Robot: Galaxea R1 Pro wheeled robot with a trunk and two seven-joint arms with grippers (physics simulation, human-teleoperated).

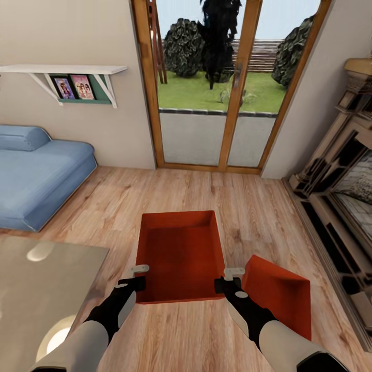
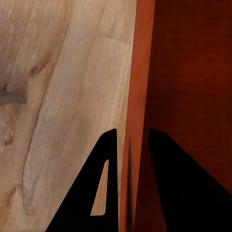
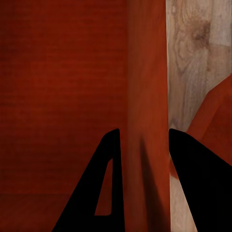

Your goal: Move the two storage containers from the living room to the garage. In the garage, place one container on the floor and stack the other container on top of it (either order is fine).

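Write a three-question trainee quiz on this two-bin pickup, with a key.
1. True or false: the left claw and the right claw straddle opposite side walls of the same storage container.
2. Where is the second storage container? A) on the blue sofa; B) tilted, by the robot's right arm; C) on the wall shelf.
3. Fill in: both bins are over a light ____ floor.

Key: 1 true; 2 B; 3 wood-plank.

Both arms forward; left gripper (image 1: pixel 138 275), right gripper (image 1: pixel 231 276) jaws clamped.
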